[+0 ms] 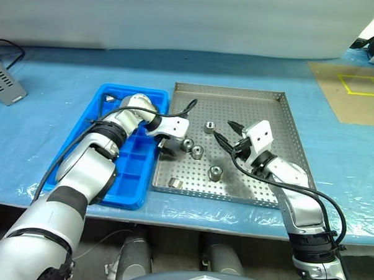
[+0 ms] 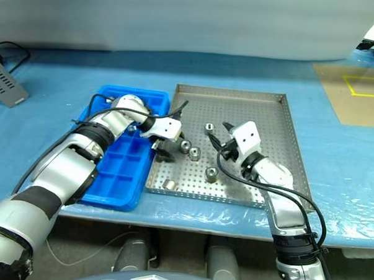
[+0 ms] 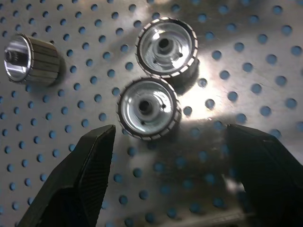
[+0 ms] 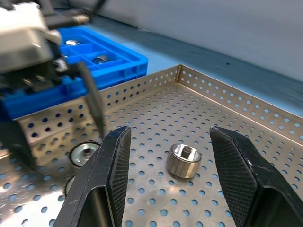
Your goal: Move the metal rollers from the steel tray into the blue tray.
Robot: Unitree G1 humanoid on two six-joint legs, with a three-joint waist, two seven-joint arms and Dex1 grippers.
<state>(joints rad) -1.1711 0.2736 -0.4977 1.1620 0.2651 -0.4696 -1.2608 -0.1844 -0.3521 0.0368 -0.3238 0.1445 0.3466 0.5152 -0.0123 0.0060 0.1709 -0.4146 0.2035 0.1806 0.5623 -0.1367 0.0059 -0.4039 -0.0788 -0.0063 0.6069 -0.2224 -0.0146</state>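
A tabletop (image 1: 51,128) under wrinkled blue plastic sheeting meets a pale wall (image 1: 180,19). At far right lies a brown mat (image 1: 347,103) marked with yellow tape, possibly cardboard.

Bright, even overhead light. Glare blooms on the steel tray (image 3: 222,56) ahead of my left gripper (image 3: 173,182); my near fingers (image 4: 109,175) blur softly.

1. Both arms have glossy silver-white shells with black bands at the joints.
2. Black cables loop along each forearm.
3. Each white wrist block carries a tool: left tool (image 1: 168,145), right tool (image 1: 227,134), with matte black tapered fingers (image 3: 80,179).
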